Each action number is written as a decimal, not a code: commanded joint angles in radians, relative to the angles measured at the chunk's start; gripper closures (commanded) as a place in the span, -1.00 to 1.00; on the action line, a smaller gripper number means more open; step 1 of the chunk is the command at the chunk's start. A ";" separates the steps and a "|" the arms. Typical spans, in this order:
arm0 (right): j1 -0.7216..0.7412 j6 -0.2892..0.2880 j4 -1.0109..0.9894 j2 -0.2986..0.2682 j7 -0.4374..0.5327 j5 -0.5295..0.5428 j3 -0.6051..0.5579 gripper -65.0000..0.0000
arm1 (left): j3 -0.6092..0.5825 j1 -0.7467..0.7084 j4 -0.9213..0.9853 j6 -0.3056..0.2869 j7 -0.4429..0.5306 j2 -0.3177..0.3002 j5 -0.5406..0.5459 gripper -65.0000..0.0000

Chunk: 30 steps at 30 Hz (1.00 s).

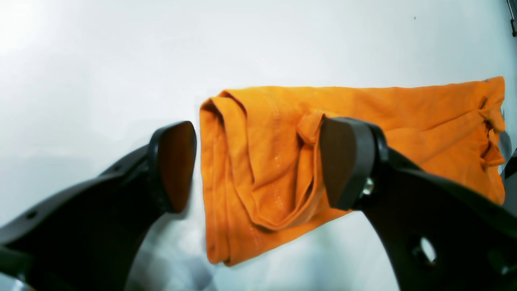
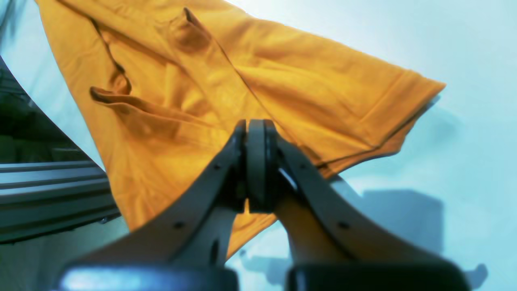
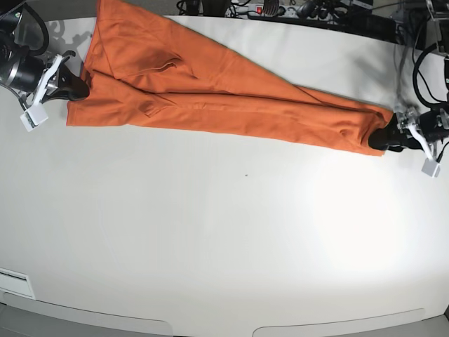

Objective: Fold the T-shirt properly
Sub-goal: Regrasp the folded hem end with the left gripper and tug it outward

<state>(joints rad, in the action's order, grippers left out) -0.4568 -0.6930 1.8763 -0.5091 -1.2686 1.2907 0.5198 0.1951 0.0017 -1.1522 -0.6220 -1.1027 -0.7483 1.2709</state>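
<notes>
One orange T-shirt (image 3: 224, 98), folded lengthwise into a long band, lies across the far half of the white bench (image 3: 224, 239), running from the far left corner to the right edge. No brand, label or readable writing shows on the cloth. Left gripper (image 1: 258, 163): fingers (image 1: 175, 165) spread wide about the narrow end of the band, gripping nothing. Right gripper (image 2: 255, 133): fingers pressed together at the wide end, over the cloth; whether cloth is pinched cannot be told.
</notes>
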 commanded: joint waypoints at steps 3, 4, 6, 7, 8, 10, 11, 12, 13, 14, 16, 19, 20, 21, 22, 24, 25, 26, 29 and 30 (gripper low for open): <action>0.006 -0.005 0.013 -0.020 0.019 0.021 0.010 1.00 | -0.045 -0.039 -0.002 0.007 -0.068 -0.001 -0.010 -0.51; 0.006 -0.005 0.013 -0.020 0.019 0.021 0.010 1.00 | -0.055 -0.041 -0.002 0.001 -0.077 -0.001 0.007 -0.51; 0.006 -0.005 0.013 -0.020 0.019 0.021 0.010 1.00 | -0.058 -0.038 -0.002 -0.011 -0.107 -0.002 0.040 -0.51; 0.005 -0.005 0.013 -0.020 0.018 0.021 0.010 1.00 | -0.058 -0.034 -0.002 -0.011 -0.113 -0.004 0.060 -0.50; 0.005 -0.005 0.013 -0.020 0.019 0.021 0.010 1.00 | -0.058 -0.034 -0.002 -0.011 -0.115 -0.009 0.077 -0.40; 0.005 -0.005 0.013 -0.020 0.019 0.021 0.010 1.00 | -0.058 -0.034 -0.006 -0.011 -0.114 -0.020 0.109 0.06; 0.005 -0.005 0.013 -0.020 0.019 0.021 0.010 1.00 | -0.055 -0.034 -0.008 -0.011 -0.115 -0.023 0.119 0.38; 0.006 -0.005 0.013 -0.020 0.019 0.021 0.010 1.00 | -0.051 -0.034 -0.009 -0.013 -0.115 -0.027 0.123 0.70; 0.006 -0.005 0.013 -0.020 0.019 0.021 0.010 1.00 | -0.047 -0.033 -0.009 -0.014 -0.114 -0.028 0.130 0.91; 0.006 -0.005 0.013 -0.020 0.019 0.021 0.010 1.00 | -0.040 -0.032 -0.009 -0.014 -0.114 -0.029 0.134 1.00; 0.005 -0.005 0.013 -0.020 0.031 0.019 0.010 1.00 | -0.028 -0.031 -0.009 -0.014 -0.114 -0.031 0.147 1.00; 0.005 -0.005 0.013 -0.014 0.054 0.009 0.010 1.00 | -0.008 -0.029 -0.009 -0.013 -0.115 -0.031 0.150 1.00; 0.005 -0.005 0.013 -0.005 0.054 0.006 0.010 1.00 | 0.001 -0.029 -0.009 -0.014 -0.119 -0.031 0.156 1.00; 0.005 -0.005 0.013 0.004 0.055 -0.006 0.010 1.00 | 0.012 -0.029 -0.009 -0.014 -0.129 -0.031 0.167 1.00; 0.005 -0.005 0.013 0.015 0.057 -0.024 0.010 1.00 | 0.024 -0.029 -0.009 -0.014 -0.142 -0.031 0.190 1.00; 0.005 -0.005 0.013 0.036 0.061 -0.071 0.010 1.00 | 0.049 -0.026 -0.009 -0.014 -0.175 -0.031 0.213 1.00; 0.005 -0.005 0.013 0.047 0.061 -0.088 0.008 1.00 | 0.061 -0.022 -0.009 -0.014 -0.192 -0.031 0.213 1.00; 0.005 -0.005 0.013 0.055 0.066 -0.092 0.008 1.00 | 0.074 -0.017 -0.009 -0.014 -0.206 -0.031 0.213 1.00; 0.005 -0.005 0.012 0.080 0.100 -0.104 0.004 1.00 | 0.089 0.006 -0.011 -0.014 -0.208 -0.036 0.213 1.00; 0.005 -0.005 0.012 0.083 0.119 -0.139 -0.004 1.00 | 0.089 0.013 -0.011 -0.014 -0.208 -0.038 0.213 1.00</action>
<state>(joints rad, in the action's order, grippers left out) -0.4538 -0.6933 1.8763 -0.4091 -1.1629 1.1343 0.5091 0.2718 0.0006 -1.1511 -0.6365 -1.3144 -0.7544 1.4593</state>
